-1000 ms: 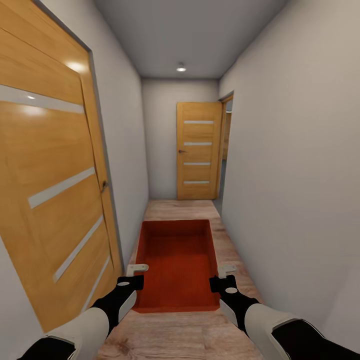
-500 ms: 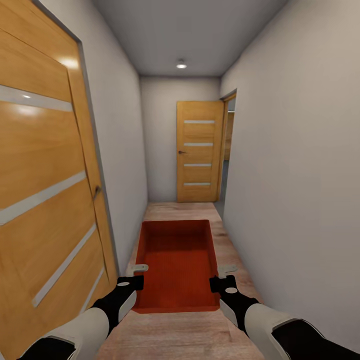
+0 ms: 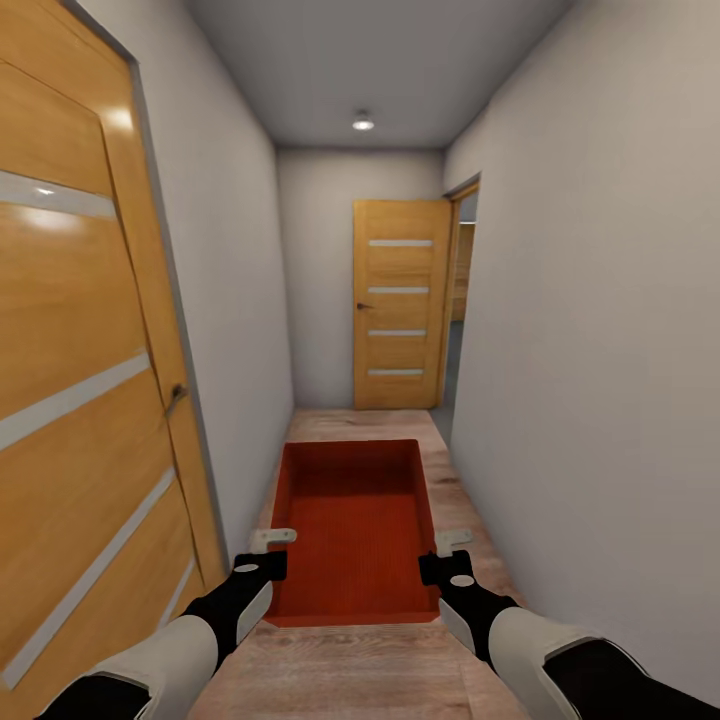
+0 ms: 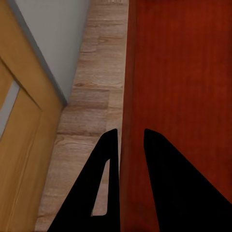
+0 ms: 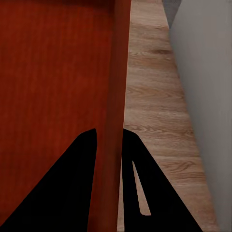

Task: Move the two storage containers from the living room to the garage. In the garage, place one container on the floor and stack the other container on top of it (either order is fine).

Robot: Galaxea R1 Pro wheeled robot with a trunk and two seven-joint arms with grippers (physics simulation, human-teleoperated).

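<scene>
One orange-red storage container [image 3: 355, 520] hangs level in front of me above the wood-plank floor [image 3: 365, 420] of a narrow hallway. My left gripper [image 3: 272, 545] is shut on its left side wall, and my right gripper [image 3: 450, 548] is shut on its right side wall. The left wrist view shows the left gripper [image 4: 129, 133] with the container's [image 4: 183, 72] thin wall pinched between the dark fingers. The right wrist view shows the same for the right gripper [image 5: 109, 131] on the container [image 5: 53, 72]. The bin is empty inside. The garage and the living room are out of view.
A honey-brown panelled door [image 3: 80, 400] stands close on my left. A second door [image 3: 400, 305] stands open at the hallway's far end beside an opening [image 3: 462, 300] on the right. A plain grey wall [image 3: 600, 350] runs along the right. The passage is narrow.
The camera has rolled forward down the hallway: the left door slides past and the far door looms slightly larger. Both grippers and the container keep the same hold and place in view.
</scene>
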